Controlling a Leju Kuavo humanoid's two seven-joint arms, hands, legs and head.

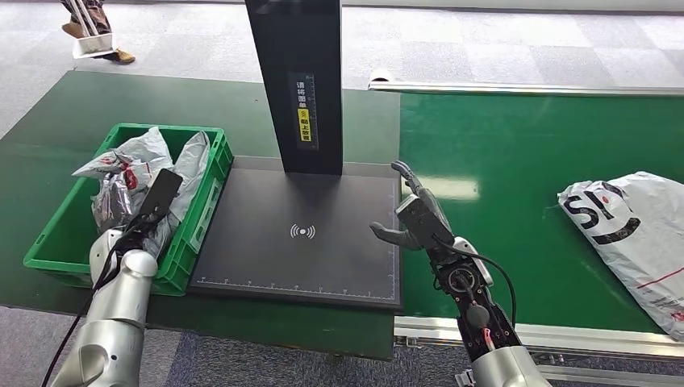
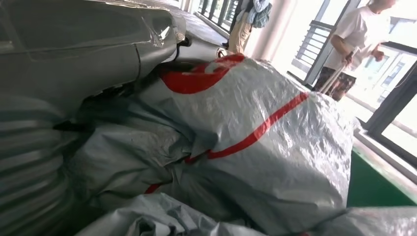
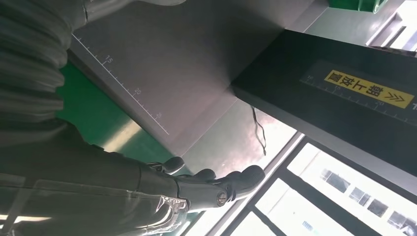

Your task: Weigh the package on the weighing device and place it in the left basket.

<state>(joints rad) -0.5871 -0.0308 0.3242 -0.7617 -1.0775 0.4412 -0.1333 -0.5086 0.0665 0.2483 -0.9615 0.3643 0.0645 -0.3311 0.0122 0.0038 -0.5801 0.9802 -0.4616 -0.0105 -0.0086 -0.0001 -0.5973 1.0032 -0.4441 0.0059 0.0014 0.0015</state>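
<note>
Inside the green basket (image 1: pixel 206 173), left hand (image 1: pixel 158 196) fingers rest on the package (image 1: pixel 133 165) — grip unclear.

A green-topped table (image 1: pixel 524 153) carries everything: at its left end sits a green plastic basket (image 1: pixel 206 211) with grey packages in it, and just beside that lies the flat dark weighing device (image 1: pixel 298 234) with its black upright column (image 1: pixel 300 81). Well apart, near the table's right edge, lies a white-grey package (image 1: pixel 633 230) with black lettering and a red stripe. A metal rail (image 1: pixel 532 89) runs along the far edge
</note>
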